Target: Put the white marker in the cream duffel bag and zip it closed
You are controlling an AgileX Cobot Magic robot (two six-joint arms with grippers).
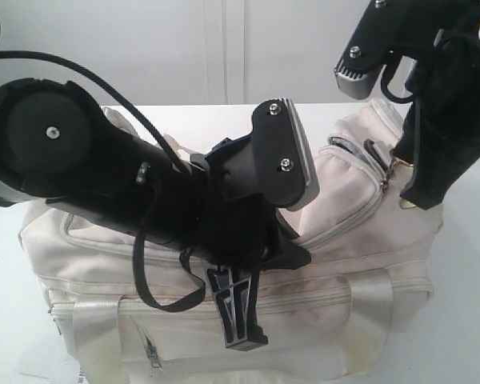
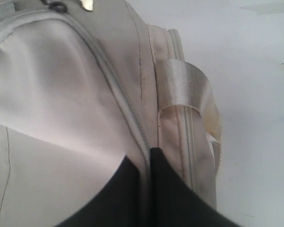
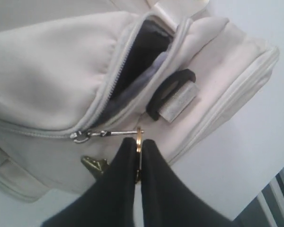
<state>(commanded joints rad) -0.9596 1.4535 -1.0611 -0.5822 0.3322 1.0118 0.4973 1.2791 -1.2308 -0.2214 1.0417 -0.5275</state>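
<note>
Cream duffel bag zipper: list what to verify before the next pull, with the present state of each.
1. Right gripper clamped on the zipper pull: ok, the fingers pinch its ring.
2. Zipper run fully closed: not ok, the opening gapes beyond the slider.
3. White marker inside: cannot tell, no view shows it.
4. Left gripper bracing the cream duffel bag: ok, it pinches fabric at a seam.
5. Strap buckle off the teeth: ok, it lies beside the opening.
</note>
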